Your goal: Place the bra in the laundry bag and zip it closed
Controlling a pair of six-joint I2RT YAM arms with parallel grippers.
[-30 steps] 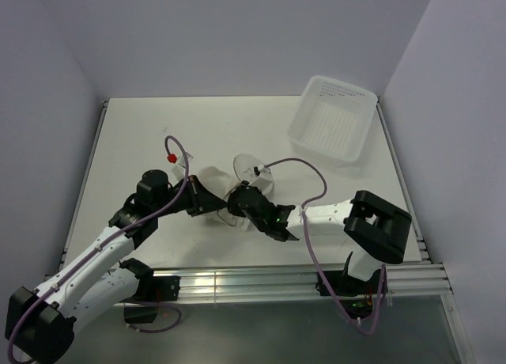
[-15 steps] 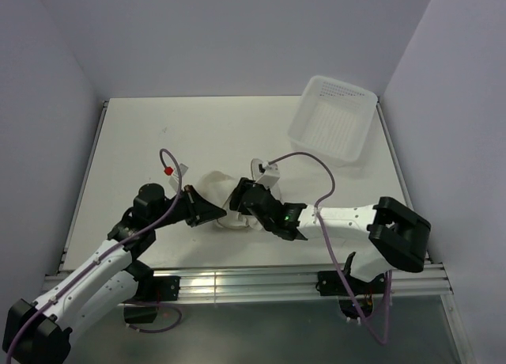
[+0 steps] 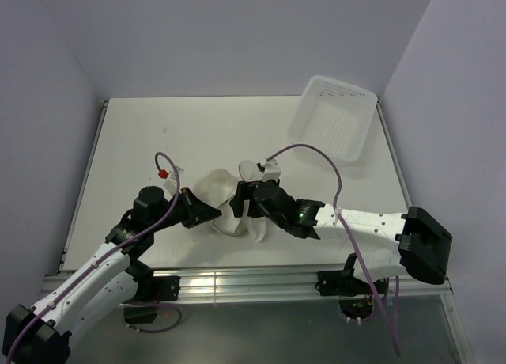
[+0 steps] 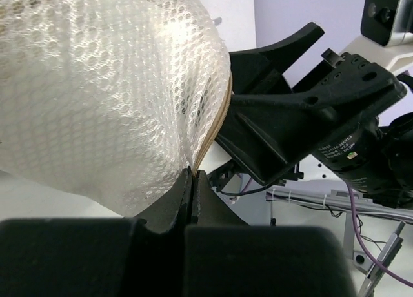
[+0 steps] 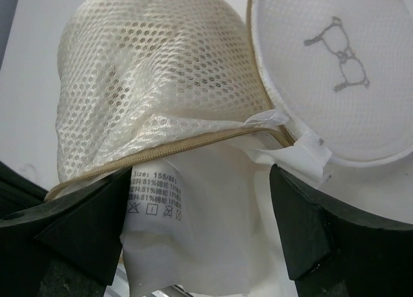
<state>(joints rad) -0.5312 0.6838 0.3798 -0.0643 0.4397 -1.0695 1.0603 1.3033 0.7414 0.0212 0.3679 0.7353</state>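
Observation:
The laundry bag (image 3: 215, 186) is a whitish mesh pouch lying mid-table between both arms. My left gripper (image 4: 192, 175) is shut on its brownish zip edge (image 4: 218, 119); in the top view this gripper (image 3: 207, 214) sits at the bag's left side. The bag's round face (image 5: 335, 71) with the small spectacles-like mark tilts up at the right. The bra (image 5: 213, 226), white fabric with a care label, hangs out under the open zip (image 5: 193, 144). My right gripper (image 5: 200, 194) is open with a finger on each side of that fabric; from above it (image 3: 241, 202) is at the bag's mouth.
A white rectangular plastic tray (image 3: 332, 119) stands at the back right corner. Purple cables loop over both arms (image 3: 304, 154). The metal rail of the table's near edge (image 3: 237, 281) runs just behind the arm bases. Walls close in on three sides.
My right gripper has opened wide and let go of the bra at the bag's mouth, its arm moving higher and slightly rightward. The left gripper stays shut on the zip edge, shifted slightly.

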